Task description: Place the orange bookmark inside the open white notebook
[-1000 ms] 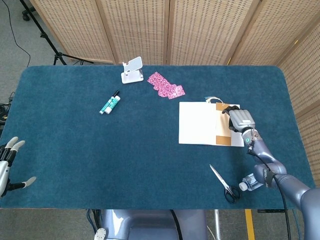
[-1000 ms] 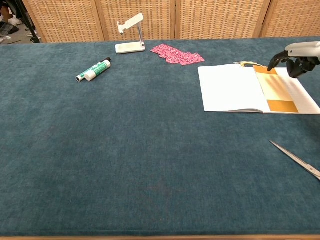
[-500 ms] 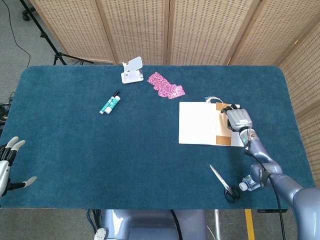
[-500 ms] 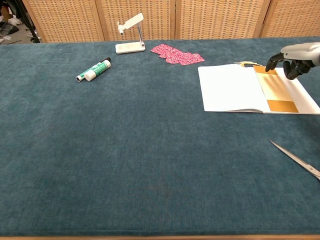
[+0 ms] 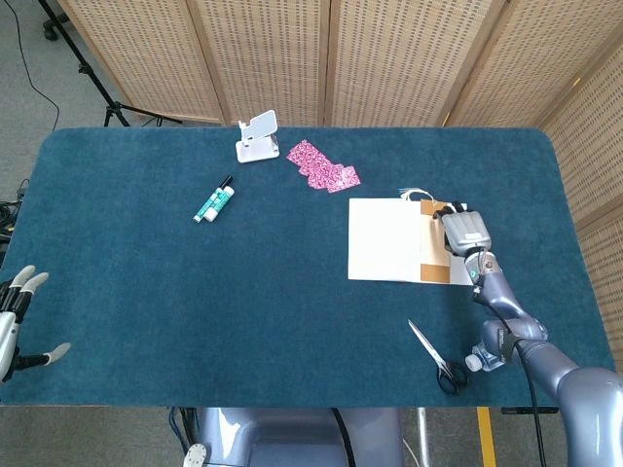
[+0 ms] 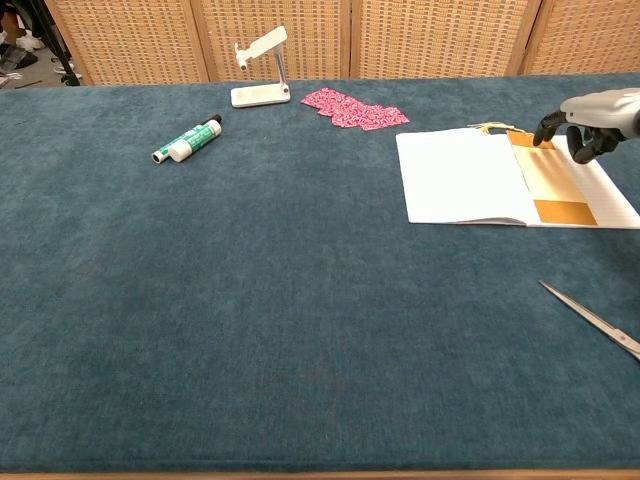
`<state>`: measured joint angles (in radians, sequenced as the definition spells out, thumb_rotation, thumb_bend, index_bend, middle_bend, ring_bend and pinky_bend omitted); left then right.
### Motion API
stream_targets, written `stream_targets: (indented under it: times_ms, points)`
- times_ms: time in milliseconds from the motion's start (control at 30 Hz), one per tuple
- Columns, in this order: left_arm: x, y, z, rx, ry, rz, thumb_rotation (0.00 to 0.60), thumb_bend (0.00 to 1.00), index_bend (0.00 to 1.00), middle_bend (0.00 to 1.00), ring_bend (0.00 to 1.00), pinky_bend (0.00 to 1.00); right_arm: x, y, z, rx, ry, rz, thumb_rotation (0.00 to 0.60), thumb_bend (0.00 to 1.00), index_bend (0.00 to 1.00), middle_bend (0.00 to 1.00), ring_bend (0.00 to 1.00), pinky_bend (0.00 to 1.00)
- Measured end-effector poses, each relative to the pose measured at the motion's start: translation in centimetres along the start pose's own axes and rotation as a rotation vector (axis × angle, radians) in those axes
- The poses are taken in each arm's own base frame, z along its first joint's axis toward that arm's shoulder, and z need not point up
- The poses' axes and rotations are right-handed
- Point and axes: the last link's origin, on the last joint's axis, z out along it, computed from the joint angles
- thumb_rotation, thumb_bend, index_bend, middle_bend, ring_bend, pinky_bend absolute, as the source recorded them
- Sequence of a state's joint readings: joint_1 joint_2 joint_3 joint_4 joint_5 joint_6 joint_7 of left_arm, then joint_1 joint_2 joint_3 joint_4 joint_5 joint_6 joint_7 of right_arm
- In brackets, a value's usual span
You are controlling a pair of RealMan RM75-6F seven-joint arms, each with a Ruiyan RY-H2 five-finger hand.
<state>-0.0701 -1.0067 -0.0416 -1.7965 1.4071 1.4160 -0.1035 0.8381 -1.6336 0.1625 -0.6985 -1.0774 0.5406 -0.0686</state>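
Blue-felt worktop (image 6: 300,300): orange bookmark (image 6: 548,180) already lies flat on the open white notebook (image 6: 460,180), by the spine. Your right hand (image 6: 590,120) hovers above it, fingers curled, holding nothing. Placement appears done; the right hand is still lowering toward the bookmark. Left hand (image 5: 15,316) idle, released.

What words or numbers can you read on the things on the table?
None can be read.
Green and white tube: has printing, too small and blurred to read.
White notebook: open page looks blank.
Pink patterned paper: only a pattern, no letters.
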Motion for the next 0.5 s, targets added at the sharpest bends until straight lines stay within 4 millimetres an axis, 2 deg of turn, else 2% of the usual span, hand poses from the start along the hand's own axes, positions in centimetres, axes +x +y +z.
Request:
stream_targets:
  times_ms: [500]
  points:
    - [-0.05, 0.01, 0.06, -0.001, -0.004, 0.001, 0.6, 0.0, 0.0, 0.0, 0.0, 0.0, -0.76, -0.46, 0.29, 0.0, -0.019, -0.041, 0.6, 1.0, 0.22, 0.19, 0.08, 0.23]
